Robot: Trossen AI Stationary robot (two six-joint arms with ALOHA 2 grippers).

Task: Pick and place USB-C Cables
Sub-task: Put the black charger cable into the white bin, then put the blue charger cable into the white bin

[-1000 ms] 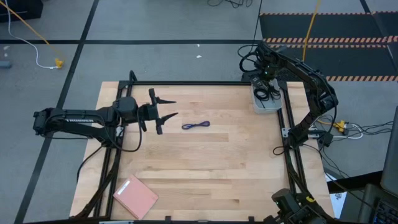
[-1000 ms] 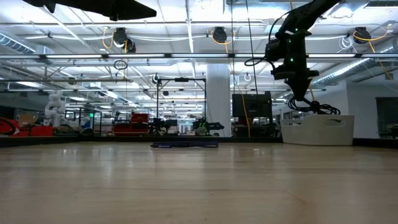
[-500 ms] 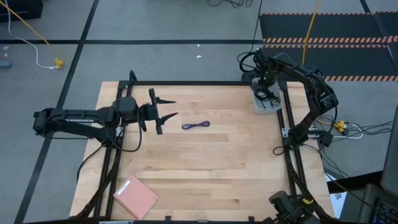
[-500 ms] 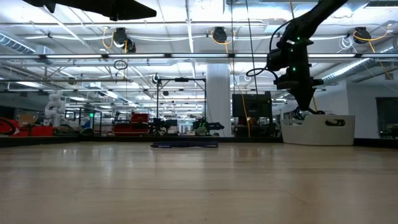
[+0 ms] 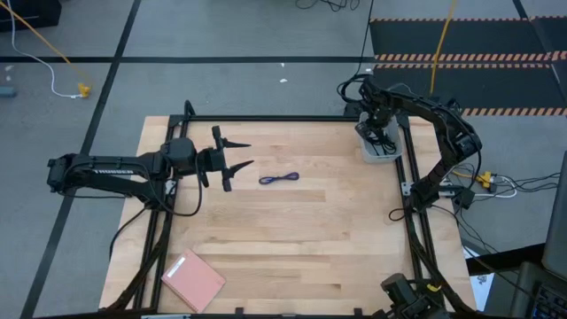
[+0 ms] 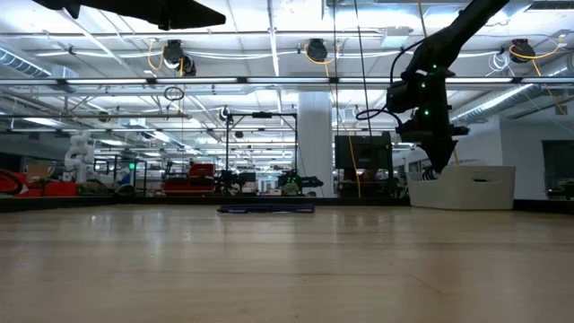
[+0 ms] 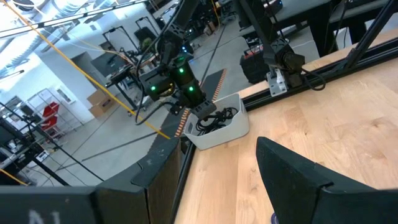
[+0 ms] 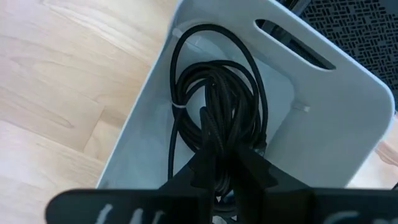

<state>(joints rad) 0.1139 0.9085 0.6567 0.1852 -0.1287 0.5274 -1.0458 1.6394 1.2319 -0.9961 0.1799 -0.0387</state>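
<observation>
Placing a black cable in the white bin.

Our right gripper (image 8: 227, 163) is down inside the white bin (image 5: 391, 149) at the table's far right corner, fingers seemingly clamped on the black cable bundle (image 8: 217, 106); we next need to release and lift clear of the walls. The blue-purple cable (image 5: 278, 179) lies mid-table, unobstructed, near our spread-fingered left gripper (image 5: 239, 153). A pink pad (image 5: 192, 280) sits well apart.
</observation>
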